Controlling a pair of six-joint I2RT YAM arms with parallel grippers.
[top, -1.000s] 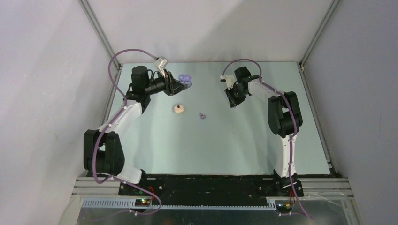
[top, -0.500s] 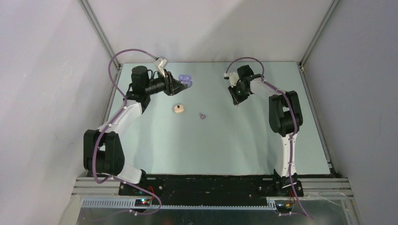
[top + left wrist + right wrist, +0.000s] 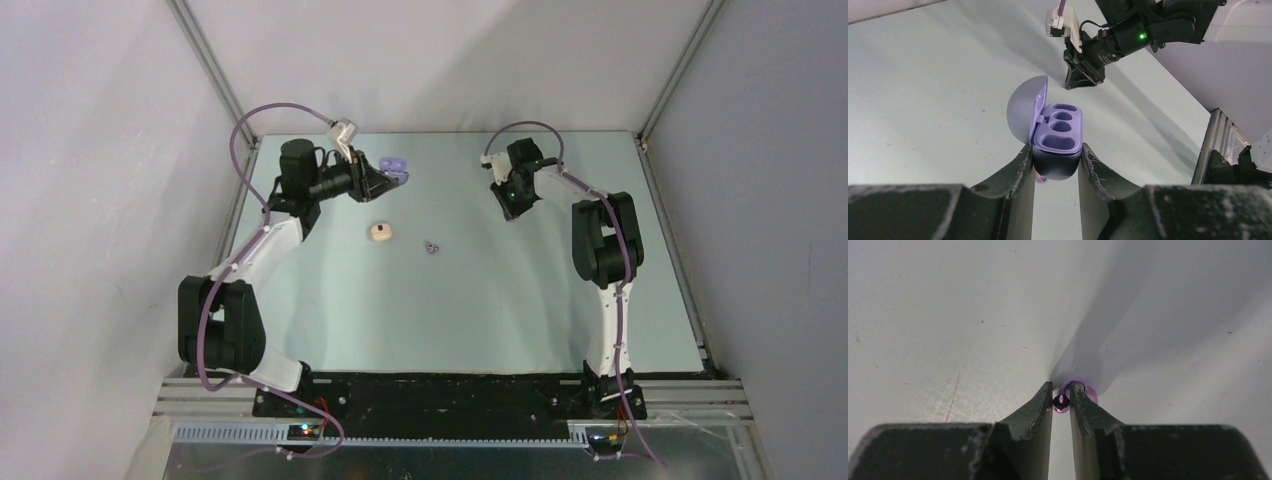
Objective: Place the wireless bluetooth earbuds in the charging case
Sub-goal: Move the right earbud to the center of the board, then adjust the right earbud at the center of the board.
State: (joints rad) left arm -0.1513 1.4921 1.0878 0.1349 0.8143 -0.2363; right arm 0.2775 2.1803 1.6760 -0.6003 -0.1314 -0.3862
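My left gripper (image 3: 388,177) is shut on the open purple charging case (image 3: 396,168), held above the table at the far left. In the left wrist view the case (image 3: 1058,127) sits between the fingertips, lid up, and its wells look empty. My right gripper (image 3: 515,203) is at the far middle-right. In the right wrist view it (image 3: 1061,391) is shut on a purple earbud (image 3: 1061,401) just above the table. A second purple earbud (image 3: 431,247) lies on the table mid-way between the arms. The purple earbuds cannot be told apart.
A small cream case (image 3: 380,232) lies on the table below the left gripper. The right arm's gripper (image 3: 1082,77) shows beyond the purple case in the left wrist view. Grey walls with metal frame posts enclose the table on three sides.
My right gripper has moved right and toward the far wall and turned at the wrist. My left gripper and the purple case have stayed put.
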